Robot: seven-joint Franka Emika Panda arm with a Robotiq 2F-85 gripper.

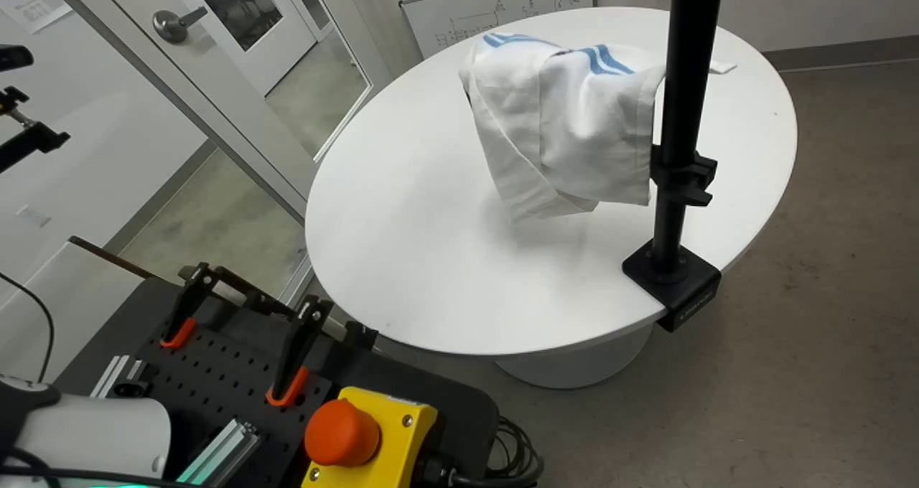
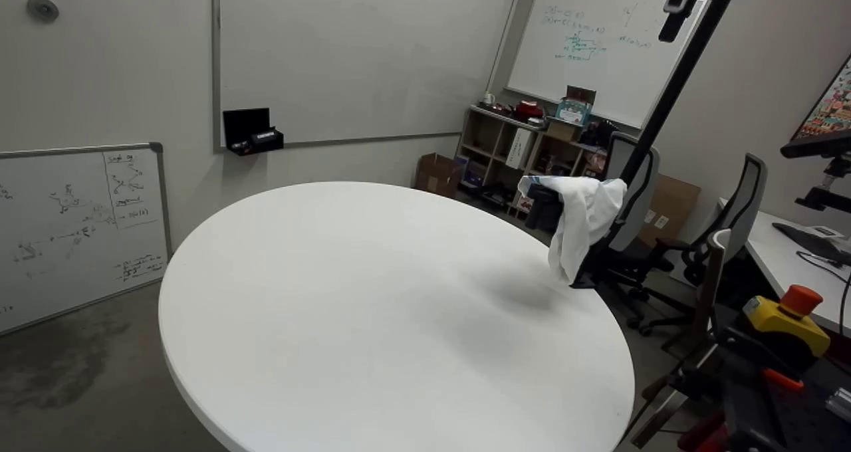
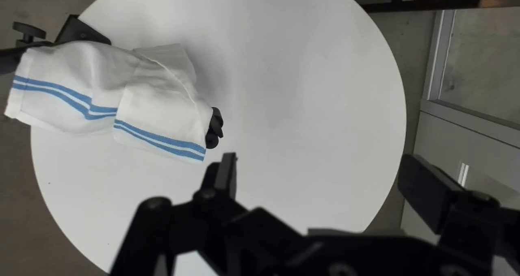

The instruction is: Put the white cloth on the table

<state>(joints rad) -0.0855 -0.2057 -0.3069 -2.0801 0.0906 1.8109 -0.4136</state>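
Observation:
The white cloth point(image 1: 574, 125) with blue stripes hangs draped over a black arm on a pole, above the round white table point(image 1: 402, 258). It also hangs there in an exterior view point(image 2: 588, 213) and lies at the left of the wrist view point(image 3: 162, 109). The arm's black end point(image 3: 215, 128) sticks out from under the cloth; most of the arm is hidden. My gripper point(image 3: 317, 158) is open and empty in the wrist view, above the table point(image 3: 308, 85). The cloth is to the left of its left finger, apart from it. The gripper is out of view in both exterior views.
The black pole point(image 1: 686, 57) is clamped to the table's edge by its base point(image 1: 671, 280). A yellow box with a red button point(image 1: 373, 430) and black clamps point(image 1: 294, 352) sit on a dark cart near the table. Chairs point(image 2: 725, 219) and shelves point(image 2: 518, 153) stand beyond.

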